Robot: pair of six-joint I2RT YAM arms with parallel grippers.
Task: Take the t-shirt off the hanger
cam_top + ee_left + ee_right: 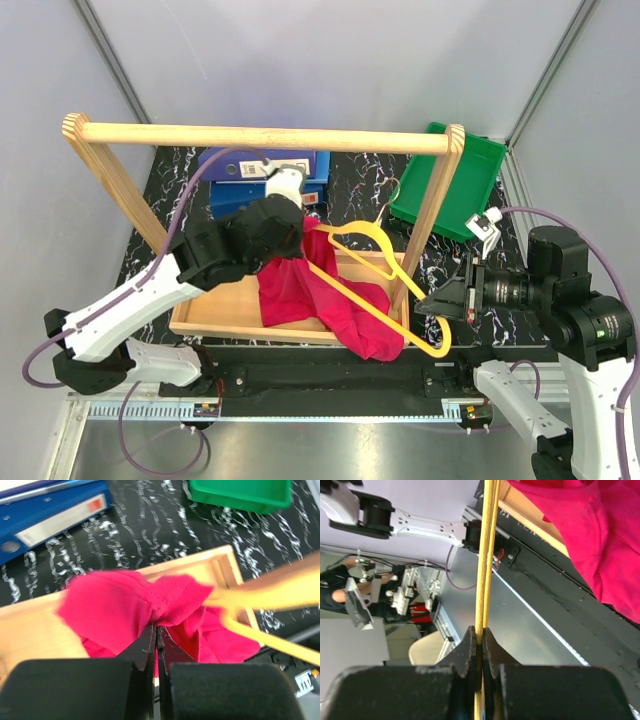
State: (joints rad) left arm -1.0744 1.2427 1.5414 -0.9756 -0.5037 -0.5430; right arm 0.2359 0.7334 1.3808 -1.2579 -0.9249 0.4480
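**T-shirt and hanger, mid-removal.** The t-shirt is crimson-pink, limp and creased. It lies bunched over the far end of the hanger and sags into the wooden tray. The hanger is a thin, smooth, rigid yellow triangle, tilted across the tray's right end.

My left gripper is pinched tight on a fold of the cloth. My right gripper is clamped on the hanger's slim bar at its near corner.

As I judge it, the step in hand is to draw the fabric leftward along the hanger's arm. My right should hold the hanger steady against that pull, because soft cloth will snag on the shoulder if dragged crosswise.

Beyond the tray stand the pale wooden rack, a blue binder and a green bin on a black marbled table.
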